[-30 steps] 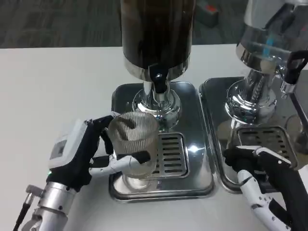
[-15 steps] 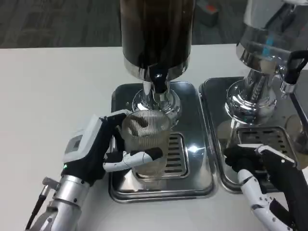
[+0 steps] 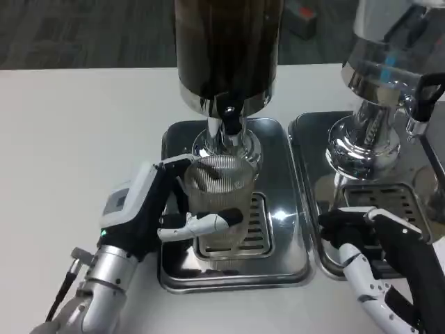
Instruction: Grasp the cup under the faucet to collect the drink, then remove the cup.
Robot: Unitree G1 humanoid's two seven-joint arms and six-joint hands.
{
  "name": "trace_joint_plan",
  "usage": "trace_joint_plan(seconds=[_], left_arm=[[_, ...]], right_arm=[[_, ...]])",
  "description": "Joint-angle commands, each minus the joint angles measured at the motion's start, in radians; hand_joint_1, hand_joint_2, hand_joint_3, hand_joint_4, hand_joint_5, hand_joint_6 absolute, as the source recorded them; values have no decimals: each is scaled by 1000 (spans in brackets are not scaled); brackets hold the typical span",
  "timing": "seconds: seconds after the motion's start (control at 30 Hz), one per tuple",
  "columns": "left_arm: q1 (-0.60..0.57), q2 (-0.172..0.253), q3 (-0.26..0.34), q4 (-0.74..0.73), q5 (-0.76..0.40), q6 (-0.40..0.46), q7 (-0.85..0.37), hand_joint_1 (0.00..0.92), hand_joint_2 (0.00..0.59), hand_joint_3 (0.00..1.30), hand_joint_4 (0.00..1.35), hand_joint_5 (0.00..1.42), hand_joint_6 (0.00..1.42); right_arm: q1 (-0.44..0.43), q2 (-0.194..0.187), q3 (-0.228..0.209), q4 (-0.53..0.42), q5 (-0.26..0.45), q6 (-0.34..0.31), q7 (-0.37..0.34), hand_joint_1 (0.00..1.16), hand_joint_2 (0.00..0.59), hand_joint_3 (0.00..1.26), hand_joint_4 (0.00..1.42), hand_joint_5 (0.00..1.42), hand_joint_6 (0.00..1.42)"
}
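A clear ribbed cup [image 3: 221, 189] stands over the slotted drip grate [image 3: 252, 224], just in front of and below the black faucet [image 3: 229, 118] of the dark drink dispenser [image 3: 226, 49]. My left hand [image 3: 149, 209] grips the cup from its left side, with a black-tipped white finger [image 3: 208, 223] wrapped round its front. My right hand [image 3: 389, 250] hovers over the front of the neighbouring tray, fingers curled in with nothing in them. No stream from the faucet is visible.
A steel tray [image 3: 174, 275] holds the dark dispenser. To the right, a second steel tray [image 3: 309, 181] carries a clear-tank dispenser [image 3: 379, 76] with its own black tap [image 3: 421, 104] and grate [image 3: 379, 202]. White tabletop [image 3: 69, 139] spreads to the left.
My left hand has carried the cup to the right and back, from the tray's front-left corner to just under the faucet. My right hand has barely moved.
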Motion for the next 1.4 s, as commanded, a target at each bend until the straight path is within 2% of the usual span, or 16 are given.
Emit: trace_joint_plan(seconds=[0.03,0.53,1.17,1.4], left_arm=[[-21,-12,-10,18,-6,8,-12,414,40,652,770,955,1333],[-18,-16,-2,27,-40,-2,-58,340,56,556,689,926,1291],[41,34,0,-39,-58,-46,-77,297,56,544,638,861,1221],[39,40,0,-49,-57,-42,-97,281,50,526,636,843,1219]], right_arm=[[4,2,4,-20,-5,14,3,375,485,525,511,491,590],[-7,2,6,-14,-3,31,6,376,481,525,516,497,592],[-56,0,0,27,28,41,21,356,483,532,516,508,645],[-76,1,-9,41,37,39,12,345,476,532,518,508,658]])
